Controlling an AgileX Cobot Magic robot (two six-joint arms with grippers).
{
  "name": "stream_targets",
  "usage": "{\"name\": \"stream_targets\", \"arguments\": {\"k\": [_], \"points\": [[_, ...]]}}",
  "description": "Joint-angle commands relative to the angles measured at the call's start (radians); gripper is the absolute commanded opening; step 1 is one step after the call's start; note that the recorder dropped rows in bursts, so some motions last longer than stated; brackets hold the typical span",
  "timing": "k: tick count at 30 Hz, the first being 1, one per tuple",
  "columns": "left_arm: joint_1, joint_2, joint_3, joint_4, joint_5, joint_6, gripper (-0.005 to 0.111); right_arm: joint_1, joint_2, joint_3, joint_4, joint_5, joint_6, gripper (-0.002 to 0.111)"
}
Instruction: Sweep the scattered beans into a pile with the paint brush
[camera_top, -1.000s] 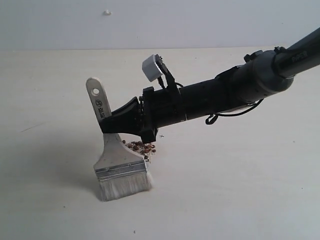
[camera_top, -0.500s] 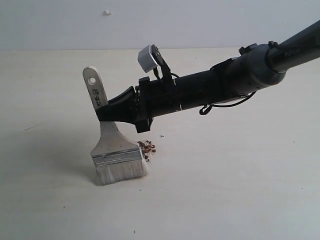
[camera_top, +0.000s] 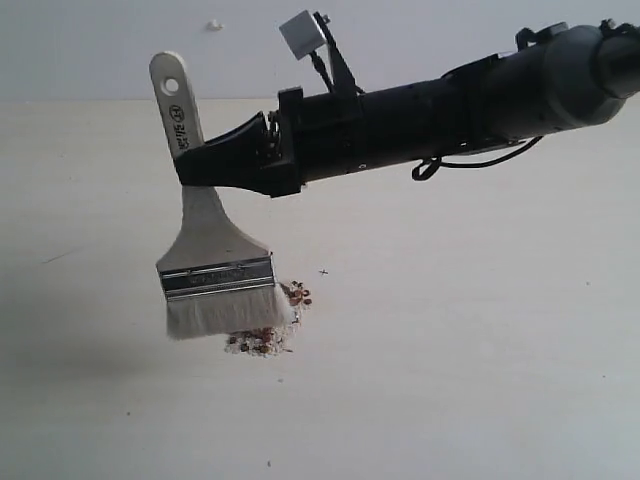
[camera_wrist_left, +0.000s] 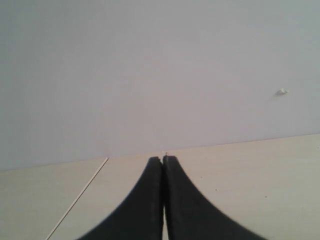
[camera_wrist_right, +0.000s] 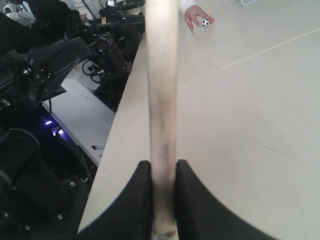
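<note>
Lying nearest you, one clump of beans (camera_top: 262, 343) sits partly hidden by the bristles, showing at their near edge and at their right corner. Your right gripper (camera_top: 190, 168) clamps the handle of the single paint brush (camera_top: 215, 275); your left gripper (camera_wrist_left: 163, 162) is closed, empty.

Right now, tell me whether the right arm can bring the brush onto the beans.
Probably yes. The right gripper is clamped on the paint brush handle. The bristles hang right beside the beans, well above the table. Nothing lies between them.
</note>
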Motion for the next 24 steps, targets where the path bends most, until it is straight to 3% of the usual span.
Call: {"name": "stream_targets", "arguments": {"k": [1, 6, 7, 8, 9, 10, 12, 13, 14, 15, 16, 18, 21, 24], "points": [[0.001, -0.006, 0.004, -0.002, -0.001, -0.003, 0.000, -0.007, -0.050, -0.002, -0.102, 0.021, 0.086, 0.000], [0.001, -0.006, 0.004, -0.002, -0.001, -0.003, 0.000, -0.007, -0.122, -0.002, -0.204, 0.019, 0.157, 0.000], [0.001, -0.006, 0.004, -0.002, -0.001, -0.003, 0.000, -0.004, -0.139, -0.002, -0.204, -0.067, 0.195, 0.000], [0.001, -0.006, 0.004, -0.002, -0.001, -0.003, 0.000, -0.004, -0.184, -0.002, -0.204, -0.263, 0.315, 0.000], [0.001, -0.006, 0.004, -0.002, -0.001, -0.003, 0.000, -0.004, -0.205, -0.002, -0.209, -0.351, 0.399, 0.000], [0.001, -0.006, 0.004, -0.002, -0.001, -0.003, 0.000, -0.004, -0.246, -0.002, -0.283, -0.592, 0.583, 0.000], [0.001, -0.006, 0.004, -0.002, -0.001, -0.003, 0.000, -0.004, -0.274, -0.002, -0.435, -0.756, 0.834, 0.000], [0.001, -0.006, 0.004, -0.002, -0.001, -0.003, 0.000, -0.007, -0.287, -0.002, -0.556, -0.817, 1.000, 0.000], [0.001, -0.006, 0.004, -0.002, -0.001, -0.003, 0.000, -0.010, -0.309, -0.002, -0.841, -0.849, 1.278, 0.000], [0.001, -0.006, 0.004, -0.002, -0.001, -0.003, 0.000, -0.012, -0.320, -0.004, -0.989, -0.847, 1.425, 0.000], [0.001, -0.006, 0.004, -0.002, -0.001, -0.003, 0.000, -0.012, -0.338, -0.004, -1.235, -0.797, 1.704, 0.000], [0.001, -0.006, 0.004, -0.002, -0.001, -0.003, 0.000, -0.012, -0.356, -0.004, -1.443, -0.709, 1.909, 0.000], [0.001, -0.006, 0.004, -0.002, -0.001, -0.003, 0.000, -0.012, -0.377, -0.004, -1.625, -0.481, 2.074, 0.000], [0.001, -0.006, 0.004, -0.002, -0.001, -0.003, 0.000, -0.010, -0.382, 0.000, -1.519, -0.218, 2.002, 0.000]]}}
